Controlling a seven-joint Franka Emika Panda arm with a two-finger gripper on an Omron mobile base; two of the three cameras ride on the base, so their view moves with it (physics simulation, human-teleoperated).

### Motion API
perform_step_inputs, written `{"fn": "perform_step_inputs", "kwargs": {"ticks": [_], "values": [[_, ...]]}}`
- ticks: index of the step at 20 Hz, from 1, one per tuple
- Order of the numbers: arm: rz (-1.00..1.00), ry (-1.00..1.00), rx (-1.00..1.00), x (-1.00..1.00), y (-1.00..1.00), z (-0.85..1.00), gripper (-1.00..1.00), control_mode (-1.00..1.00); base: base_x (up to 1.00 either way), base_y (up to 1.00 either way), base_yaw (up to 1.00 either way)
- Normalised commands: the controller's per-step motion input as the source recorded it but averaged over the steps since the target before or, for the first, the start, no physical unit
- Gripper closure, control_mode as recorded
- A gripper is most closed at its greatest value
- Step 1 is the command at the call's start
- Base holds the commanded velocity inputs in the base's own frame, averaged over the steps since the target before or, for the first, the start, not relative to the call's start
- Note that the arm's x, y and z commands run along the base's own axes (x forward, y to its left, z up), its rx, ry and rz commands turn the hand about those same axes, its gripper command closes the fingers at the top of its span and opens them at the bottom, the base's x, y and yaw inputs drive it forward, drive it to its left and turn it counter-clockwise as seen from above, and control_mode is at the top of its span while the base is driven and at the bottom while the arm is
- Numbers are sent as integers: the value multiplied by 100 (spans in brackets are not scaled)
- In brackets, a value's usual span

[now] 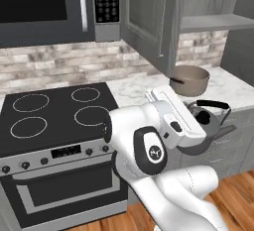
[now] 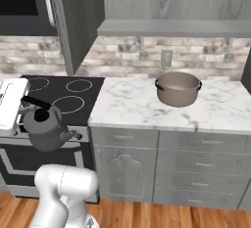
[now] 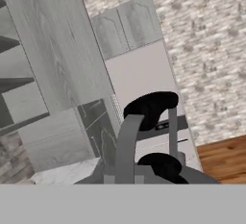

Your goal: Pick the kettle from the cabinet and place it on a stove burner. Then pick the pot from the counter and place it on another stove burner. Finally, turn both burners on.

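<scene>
Kettle (image 2: 46, 130) hanging in mid-air before the stove front in right base view, pot (image 2: 178, 88) on bench (image 2: 132, 105), hand view showing kettle's arched handle close up, fingers clamped on it.

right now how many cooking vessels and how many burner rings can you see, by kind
kettle: 1, hanging in front of the stove, handle in the shut fingers
pot: 1, on the counter
burner rings: 4, all bare on the black stovetop
total: 6
</scene>
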Motion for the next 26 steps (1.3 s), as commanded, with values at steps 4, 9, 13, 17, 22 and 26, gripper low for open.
{"fn": "perform_step_inputs", "kwargs": {"ticks": [4,9,13,17,22,26], "values": [[0,0,0,0,0,0,100,100,0,60,-8],[0,0,0,0,0,0,100,100,7,57,-7],[0,0,0,0,0,0,100,100,36,47,-1],[0,0,0,0,0,0,100,100,42,37,0],[0,0,0,0,0,0,100,100,40,28,0],[0,0,0,0,0,0,100,100,41,32,0]]}}
